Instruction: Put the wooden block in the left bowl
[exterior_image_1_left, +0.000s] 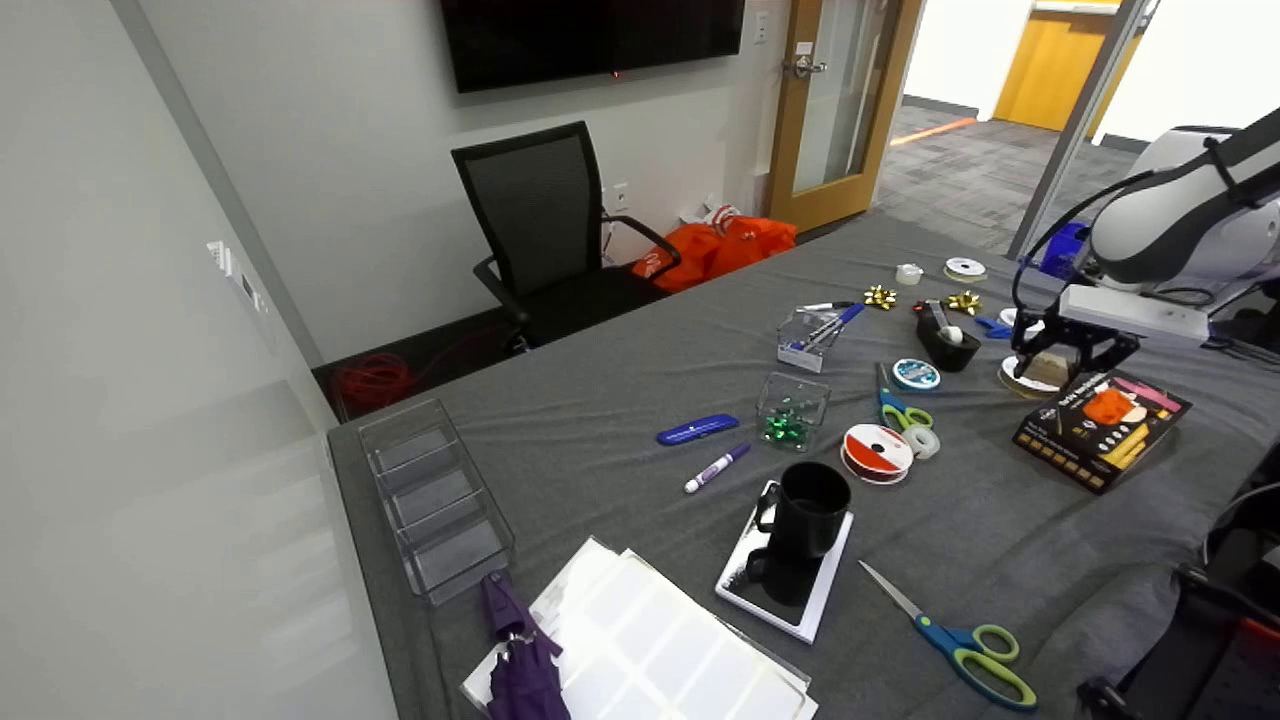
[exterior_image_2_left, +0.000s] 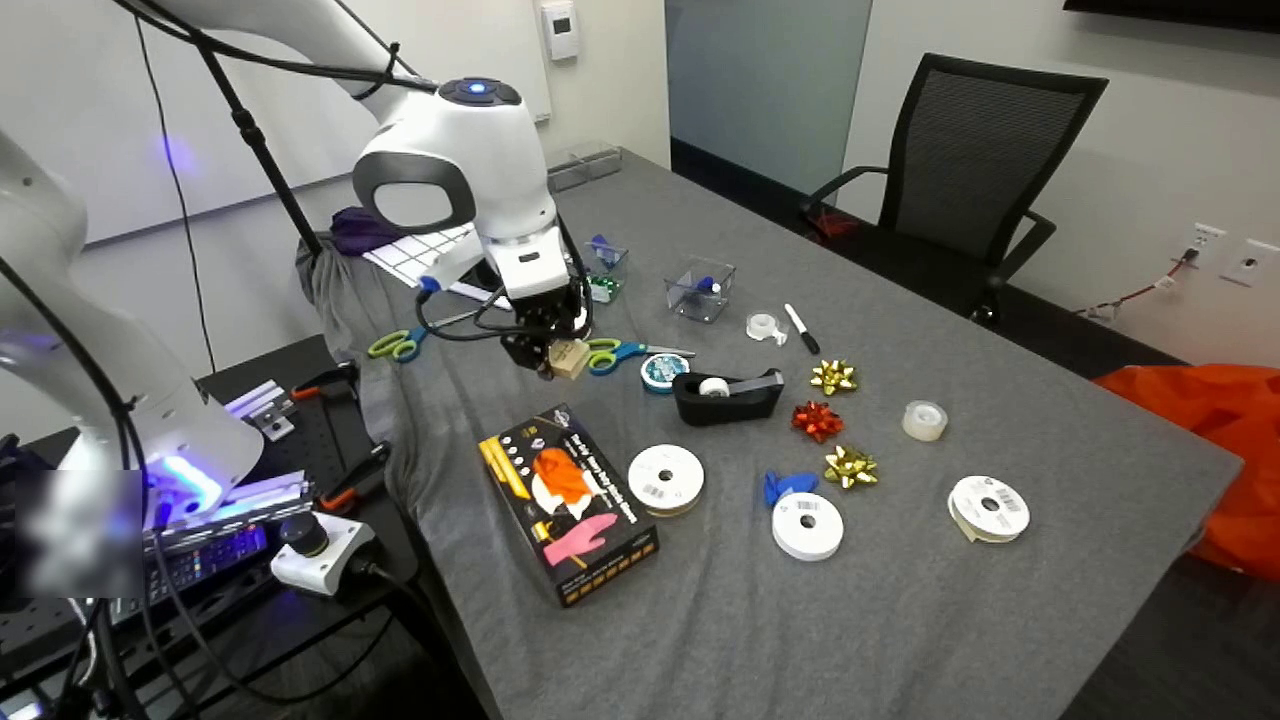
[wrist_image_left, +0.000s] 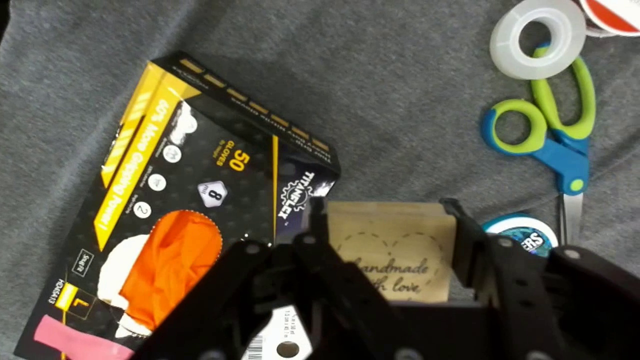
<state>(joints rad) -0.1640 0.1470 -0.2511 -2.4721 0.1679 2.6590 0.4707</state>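
Above the grey tablecloth (exterior_image_2_left: 880, 600), left of centre in an exterior view, holds the wooden block (exterior_image_2_left: 568, 358) in the gripper (wrist_image_left: 387, 235), with fingers (wrist_image_left: 466, 252) pressed to two opposite sides and the lettered face toward the wrist camera. Probably gripped by the sides to leave the underside free for lowering from above. Seems up off the cloth and not yet placed; no bowl in any view, so cannot name the goal for certain. Below and nearer the camera, a glove box (exterior_image_2_left: 567, 505) lying flat, deep enough to snag a block carried low that way. Next along, farther back, a small clear box (exterior_image_2_left: 618, 268) with a green bow (exterior_image_2_left: 604, 289) inside, perhaps the sort of holder meant by "bowl". Then scissors (exterior_image_2_left: 628, 349) with blades pointing right, and a white spool (exterior_image_2_left: 655, 480) just beside the glove box. Farther right, another clear box (exterior_image_2_left: 688, 303) with pens (exterior_image_1_left: 850, 314) inside; closer in, a black tape dispenser (exterior_image_2_left: 725, 408), standing proud of the cloth and best carried over, not past. Toward the right, shiny bows (exterior_image_2_left: 818, 421) and more spools (exterior_image_2_left: 807, 510), low but easy to nudge with a sideways sweep.
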